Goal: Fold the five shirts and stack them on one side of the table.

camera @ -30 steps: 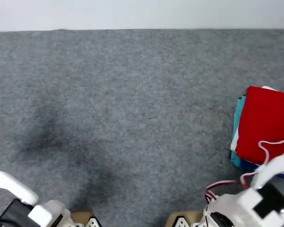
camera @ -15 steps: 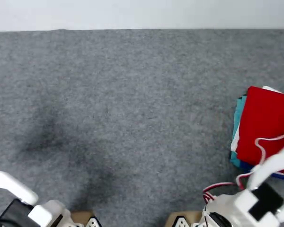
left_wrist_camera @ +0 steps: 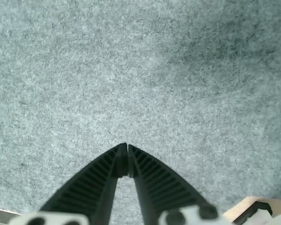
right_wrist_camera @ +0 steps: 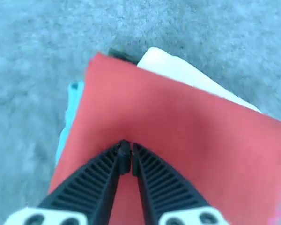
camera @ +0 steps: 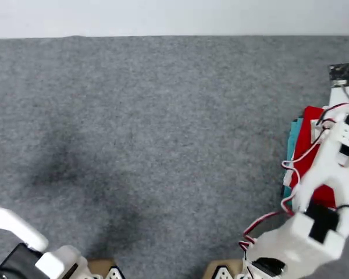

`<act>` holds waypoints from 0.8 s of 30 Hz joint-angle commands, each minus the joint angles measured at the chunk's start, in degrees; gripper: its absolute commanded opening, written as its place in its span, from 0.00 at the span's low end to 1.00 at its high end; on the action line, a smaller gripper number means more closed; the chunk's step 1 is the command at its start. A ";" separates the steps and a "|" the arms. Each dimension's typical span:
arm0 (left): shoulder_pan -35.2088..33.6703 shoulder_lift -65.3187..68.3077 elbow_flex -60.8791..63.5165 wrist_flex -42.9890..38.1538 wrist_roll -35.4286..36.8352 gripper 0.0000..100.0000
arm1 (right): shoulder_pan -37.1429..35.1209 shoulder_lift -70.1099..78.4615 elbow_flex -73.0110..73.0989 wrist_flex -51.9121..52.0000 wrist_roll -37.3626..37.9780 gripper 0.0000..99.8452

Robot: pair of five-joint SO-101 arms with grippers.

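Swinging out from the near right corner, the right arm point(camera: 323, 192) has moved since a second ago: it was tucked low at the near edge and now stretches away over the stack of shirts point(camera: 296, 145). The left arm point(camera: 23, 241) has stayed in the near left corner.

The stack sits at the right edge of the grey desk point(camera: 163, 116), about midway between near and far. A folded red shirt point(right_wrist_camera: 187, 140) lies on top. A teal shirt point(right_wrist_camera: 68, 119) shows as a thin edge along the stack's left side, and a white shirt point(right_wrist_camera: 182, 70) peeks out from under the red one at its far corner.

The right tool point(right_wrist_camera: 128, 149) hangs over the red shirt with its two black fingers pressed together and nothing between them. Whether its tips touch the cloth cannot be told.

The left tool point(left_wrist_camera: 127, 150) hangs over bare grey desk, well apart from the stack. Its fingers are also together at the tips, with nothing held.
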 commanded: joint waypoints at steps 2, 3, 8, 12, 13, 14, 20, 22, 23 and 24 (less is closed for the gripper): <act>0.35 -2.37 -1.98 0.44 0.00 0.01 | -0.75 2.33 -0.88 -2.59 -1.05 0.01; 0.35 -2.37 -1.98 0.44 0.00 0.01 | -0.75 1.45 -1.58 -1.27 -1.14 0.01; 0.26 -2.37 -1.98 0.79 0.00 0.01 | -0.22 -5.58 -4.40 4.44 -1.05 0.01; 1.93 -2.73 -2.33 3.96 0.00 0.01 | 0.22 -12.00 -4.48 8.31 -1.14 0.01; 2.11 -3.43 -2.33 4.22 0.00 0.01 | 0.22 -13.58 -4.48 9.89 -1.14 0.01; 2.20 -4.57 -2.24 4.22 0.00 0.01 | 0.04 -15.16 -4.57 11.74 -1.14 0.01; 2.37 -13.36 -1.98 4.04 0.00 0.01 | -3.91 -22.46 -4.48 27.82 -1.23 0.01; 2.37 -15.65 -1.98 4.04 0.00 0.01 | -5.41 -23.25 -4.40 31.52 -1.23 0.01; 2.37 -16.79 -1.98 4.22 0.09 0.01 | -6.20 -23.60 -4.40 33.27 -1.23 0.01; 2.37 -17.85 -1.98 4.31 0.18 0.01 | -6.73 -23.78 -4.57 34.77 -1.23 0.01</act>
